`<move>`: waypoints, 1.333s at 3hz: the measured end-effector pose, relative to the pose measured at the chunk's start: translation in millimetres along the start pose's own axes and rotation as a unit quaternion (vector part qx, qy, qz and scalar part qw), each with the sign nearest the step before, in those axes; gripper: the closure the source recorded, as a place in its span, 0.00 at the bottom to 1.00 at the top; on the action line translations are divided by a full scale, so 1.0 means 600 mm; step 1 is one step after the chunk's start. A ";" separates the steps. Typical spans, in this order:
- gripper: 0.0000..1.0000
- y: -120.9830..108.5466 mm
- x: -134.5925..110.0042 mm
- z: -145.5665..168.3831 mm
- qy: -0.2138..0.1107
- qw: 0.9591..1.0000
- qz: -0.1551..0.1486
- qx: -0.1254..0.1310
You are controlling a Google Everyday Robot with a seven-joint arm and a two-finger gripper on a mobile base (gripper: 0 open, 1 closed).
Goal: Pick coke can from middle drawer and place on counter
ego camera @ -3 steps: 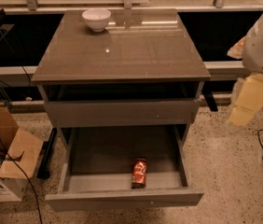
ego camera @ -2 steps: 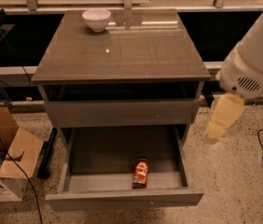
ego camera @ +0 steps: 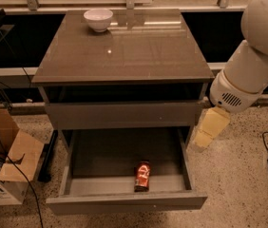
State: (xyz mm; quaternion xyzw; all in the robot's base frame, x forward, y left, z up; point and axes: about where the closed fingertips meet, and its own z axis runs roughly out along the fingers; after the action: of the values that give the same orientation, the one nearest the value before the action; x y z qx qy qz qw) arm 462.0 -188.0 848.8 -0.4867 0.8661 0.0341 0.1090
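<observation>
The gripper [ego camera: 203, 137] is spread; it hangs beside the middle drawer [ego camera: 124, 202].

Coke can [ego camera: 142, 175]: small, red, white lettering, sitting inside middle drawer [ego camera: 124, 204] on dark floor, close to front wall, bit right of centre. Honestly can't tell if it's standing or lying. Drawer: grey metal, pulled well out, low side walls, plain front panel, no handle. Counter [ego camera: 124, 51]: glossy grey-brown slab on top of cabinet, flat, light glints on it, well above can. Gripper [ego camera: 203, 137]: cream-coloured, hangs just outside drawer's right wall, lower than counter, apart from can.
</observation>
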 end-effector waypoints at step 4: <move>0.00 0.007 -0.116 0.319 0.048 0.984 0.155 -0.072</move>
State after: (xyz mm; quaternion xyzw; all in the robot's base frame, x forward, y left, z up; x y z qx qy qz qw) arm 523.3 -96.2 677.4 -0.3540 0.9306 0.0893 0.0253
